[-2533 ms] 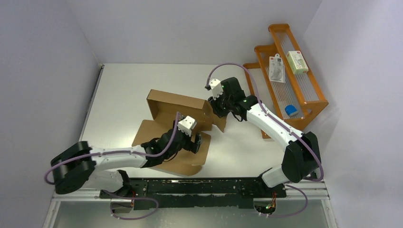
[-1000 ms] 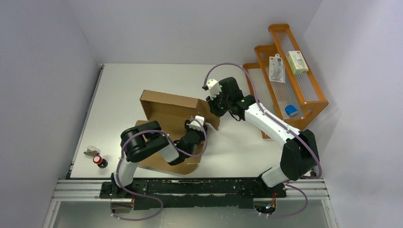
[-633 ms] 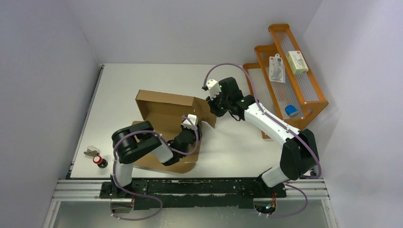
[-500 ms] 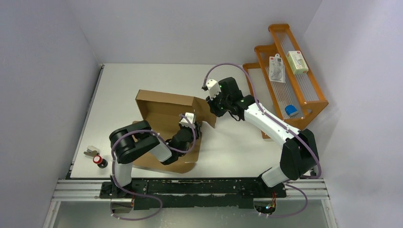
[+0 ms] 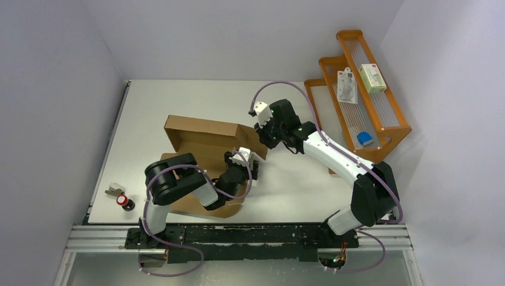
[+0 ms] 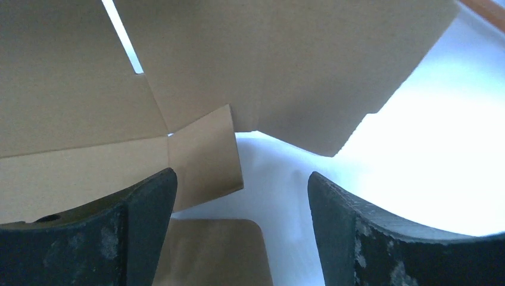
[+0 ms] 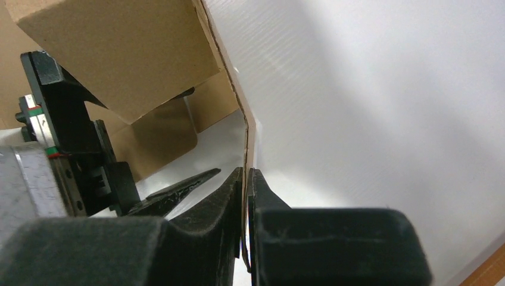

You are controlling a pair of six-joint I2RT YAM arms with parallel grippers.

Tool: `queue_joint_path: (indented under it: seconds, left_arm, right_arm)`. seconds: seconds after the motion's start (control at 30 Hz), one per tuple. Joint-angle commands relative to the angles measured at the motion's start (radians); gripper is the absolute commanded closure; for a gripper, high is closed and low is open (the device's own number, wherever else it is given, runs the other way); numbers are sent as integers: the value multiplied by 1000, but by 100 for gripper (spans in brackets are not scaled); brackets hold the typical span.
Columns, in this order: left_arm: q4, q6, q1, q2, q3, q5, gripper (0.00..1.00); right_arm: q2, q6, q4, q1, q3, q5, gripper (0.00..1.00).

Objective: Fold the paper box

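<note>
Sitting mid-desk, a bit left of centre, the paper box is half-formed and open side up. Its long axis runs roughly parallel to the far edge of the desk, with the right end skewed slightly toward the near edge. Far long wall is standing upright. A flat lid panel extends from the tray toward the near edge and is partly hidden under the left arm. The right gripper is at the box's right end. The right wrist view shows that gripper pinched down to a narrow gap on a thin cardboard edge, which stands upright between the fingertips, with more of the box to the left behind it. The left gripper is at the near-right part of the box, just beside the right end flaps. From the left wrist view, that gripper is spread wide with nothing between the fingers, just loose flaps of the box and bare desk ahead. Contact with the cardboard is not discernible. The orange rack is against the right edge and holds small white packages. A small red-capped item sits near the near-left corner, well apart from the box.
</note>
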Motion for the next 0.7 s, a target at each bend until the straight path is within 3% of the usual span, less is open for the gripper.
queue_joint_path:
  seconds: [0.0,0.37,0.5,0.67]
  left_arm:
    - [-3,37,-4,36,47,-120,15]
    - [-23,48,3,20,48,-294,36]
    - [14,39,14,-22,8,-299,43]
    - [-53,-78,63,-78,-25,-208,48]
  right_arm:
    - [-2,10,16,11,-9,7,91]
    - [-23,-3,-12,11,-8,25,95]
    - [-27,-3,-11,12,-12,26,96]
    - [-20,-3,-14,11,-9,27,96]
